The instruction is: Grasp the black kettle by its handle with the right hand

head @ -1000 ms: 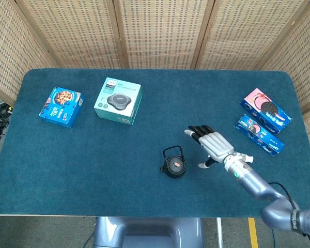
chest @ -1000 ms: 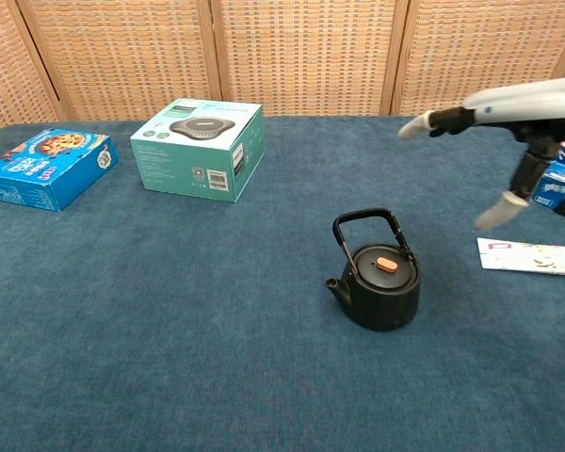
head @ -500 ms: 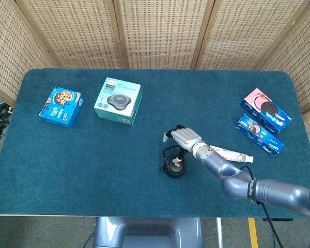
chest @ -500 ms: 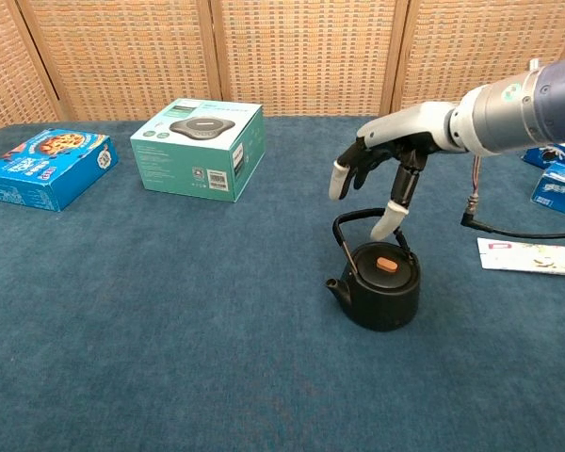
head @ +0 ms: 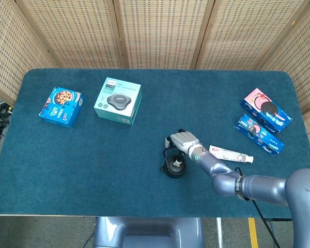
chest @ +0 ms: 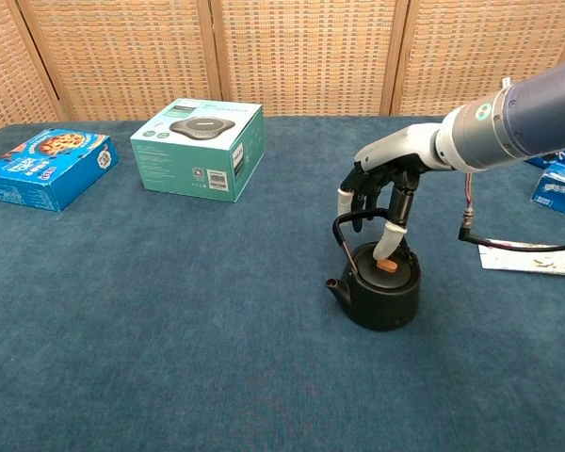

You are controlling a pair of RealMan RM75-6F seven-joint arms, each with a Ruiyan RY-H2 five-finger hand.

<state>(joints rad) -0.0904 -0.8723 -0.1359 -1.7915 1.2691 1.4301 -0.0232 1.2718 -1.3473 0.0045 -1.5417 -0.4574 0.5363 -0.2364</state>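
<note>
My right hand (chest: 381, 193) hovered over the kettle (chest: 380, 282), fingers (chest: 388, 243) draped around its handle (chest: 361, 221), not clamped.

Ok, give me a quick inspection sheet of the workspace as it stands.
Surface: blue felt table.
Job's things: black kettle upright, handle raised.
Clutter: cookie box, teal box, two snack boxes, toothpaste box.
Hands: right hand over the handle, fingers curled around it, grip not confirmed; left not in view.
Cables: black cable from right wrist.
Surroundings: wicker screens.
</note>
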